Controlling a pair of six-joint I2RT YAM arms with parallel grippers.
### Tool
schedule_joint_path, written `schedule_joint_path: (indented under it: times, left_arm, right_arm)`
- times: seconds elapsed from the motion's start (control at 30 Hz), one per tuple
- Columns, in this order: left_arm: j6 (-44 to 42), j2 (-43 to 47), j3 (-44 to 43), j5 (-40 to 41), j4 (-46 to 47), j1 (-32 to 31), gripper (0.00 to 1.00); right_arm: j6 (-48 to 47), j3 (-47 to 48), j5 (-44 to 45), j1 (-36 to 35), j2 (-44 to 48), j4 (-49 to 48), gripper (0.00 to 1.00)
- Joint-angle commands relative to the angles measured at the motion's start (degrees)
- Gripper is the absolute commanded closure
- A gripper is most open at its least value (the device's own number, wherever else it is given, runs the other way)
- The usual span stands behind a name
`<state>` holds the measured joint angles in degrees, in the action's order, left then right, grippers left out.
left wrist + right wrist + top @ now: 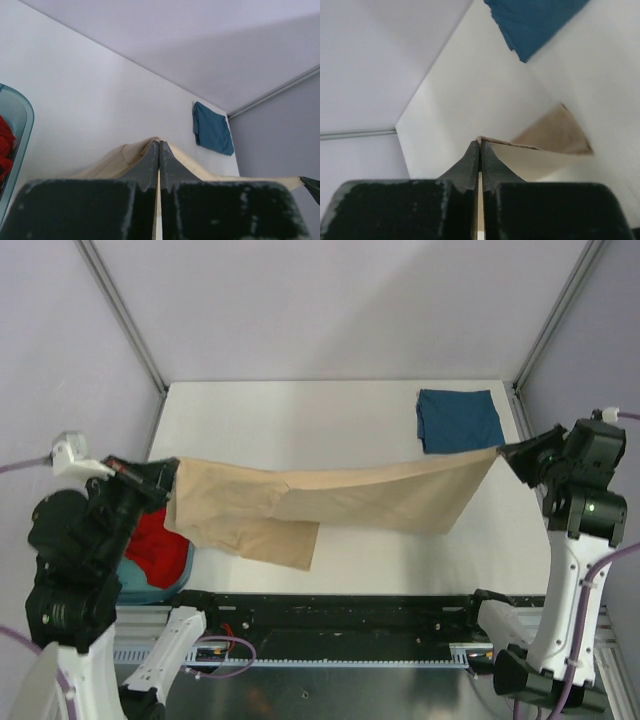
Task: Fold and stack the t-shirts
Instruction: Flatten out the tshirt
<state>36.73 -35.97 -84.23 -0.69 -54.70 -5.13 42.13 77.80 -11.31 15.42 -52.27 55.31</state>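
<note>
The tan t-shirt (350, 500) hangs stretched in the air between both arms, above the white table, with a sleeve drooping at lower left. My left gripper (172, 480) is shut on its left edge; the cloth (120, 160) shows pinched at the fingertips. My right gripper (500, 451) is shut on its right corner; the cloth (540, 160) runs off from the fingertips. The dark teal-blue t-shirt (458, 420) lies folded at the table's far right and shows in the left wrist view (212, 129) and the right wrist view (535, 20). The red t-shirt (158, 545) lies crumpled in a bin at near left.
A pale blue-green bin (140, 590) holding the red shirt sits beyond the table's near-left corner; its rim shows in the left wrist view (25, 135). Grey walls and metal frame posts (120, 310) enclose the white table (300, 420).
</note>
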Motion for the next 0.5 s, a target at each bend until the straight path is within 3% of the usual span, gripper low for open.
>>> schedule_joint_path:
  times: [0.0,0.17,0.37,0.47]
  left_arm:
    - [1.1,-11.9,-2.0,3.9,8.2,-0.1,1.0]
    - [-1.7,-31.2,-17.2,5.9,16.7,0.3,1.0]
    - [0.0,-61.1,-58.9,0.3,19.8,3.0,1.0]
    - [5.9,-66.7,-66.9,-4.4,28.4,6.3,1.0]
  right_arm:
    - [4.1,4.2,-2.2,-2.1,-7.7,-10.6,1.0]
    - [4.8,15.4,1.4,-6.8,-22.7,-21.5,1.0]
    - [3.9,49.9,5.1,-9.4,-46.8,-21.2,1.0]
    - [5.4,66.3,5.1,-8.3,-54.4,-21.1,1.0]
